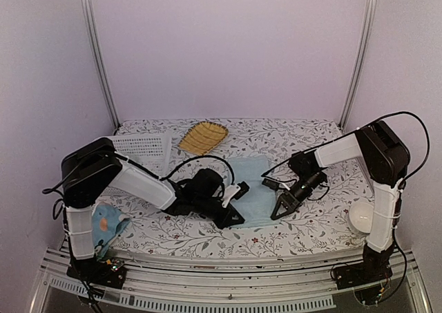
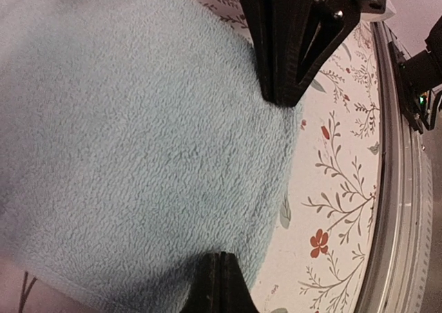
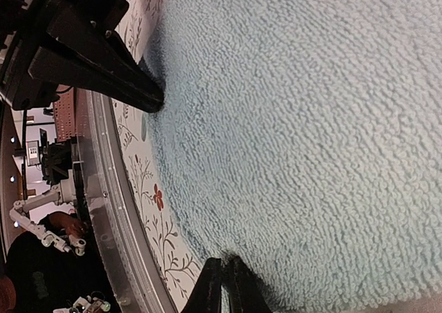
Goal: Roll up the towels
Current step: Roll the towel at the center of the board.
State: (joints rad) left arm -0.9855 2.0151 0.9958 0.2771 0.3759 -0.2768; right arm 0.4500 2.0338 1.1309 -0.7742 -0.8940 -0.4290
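**We're taking hold of the plain towel [image 1: 254, 182] to start the roll.**
It lies flat under both tools. The left tool [image 2: 250, 178] is closed down on its near edge. The right tool [image 3: 188, 180] straddles that edge, clamped or not we cannot tell. Next, we reckon: turn the edge over evenly. The printed towel [image 1: 103, 223] lies well to the left of the left tool.

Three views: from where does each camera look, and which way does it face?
Top external: above and behind the arms, looking down at the table; it shows the left arm, the right arm and the blue towel.
Left wrist: on the left arm, looking along the left fingers at the towel's edge and the rail.
Right wrist: on the right arm, looking along the right fingers at the same towel.
Both wrist views share the towel and the flowered table.
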